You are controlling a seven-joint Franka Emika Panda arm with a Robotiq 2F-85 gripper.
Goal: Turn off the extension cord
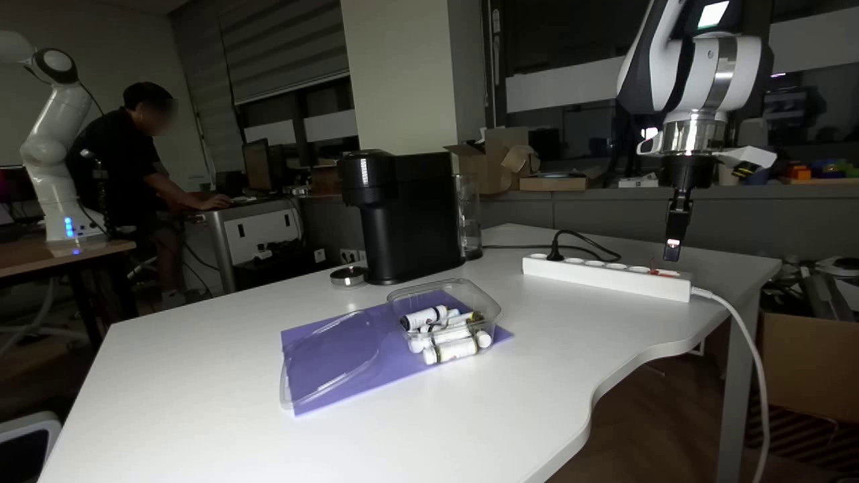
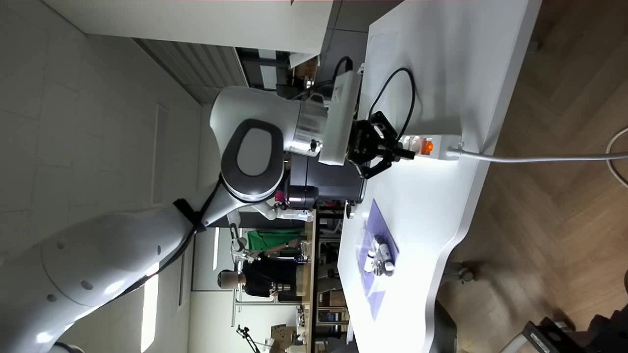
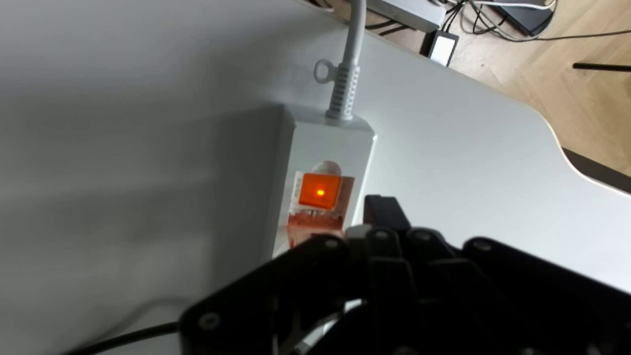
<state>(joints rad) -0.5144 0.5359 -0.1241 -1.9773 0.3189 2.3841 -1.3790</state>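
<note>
The extension cord, a long white power strip (image 1: 604, 280), lies on the white table in both exterior views (image 2: 445, 148). Its white cable (image 1: 751, 342) hangs over the table edge. In the wrist view the strip's cable end (image 3: 335, 140) shows an orange switch (image 3: 319, 191) with a small bright glow; the switch also shows in an exterior view (image 2: 427, 146). A reddish clear piece sits beside the switch. My gripper (image 1: 672, 251) is shut with nothing seen between its fingertips (image 3: 387, 213). It points down above the strip near the switch end, apparently not touching, and hides the strip's other sockets in the wrist view.
A black plug (image 1: 554, 252) with a black cable stands in the strip's far end. A black coffee machine (image 1: 416, 218) is beyond it. A clear box (image 1: 493, 305) of small white cylinders sits on purple cloth (image 1: 396, 372), beside a clear lid (image 1: 329, 382). The table edge curves nearby.
</note>
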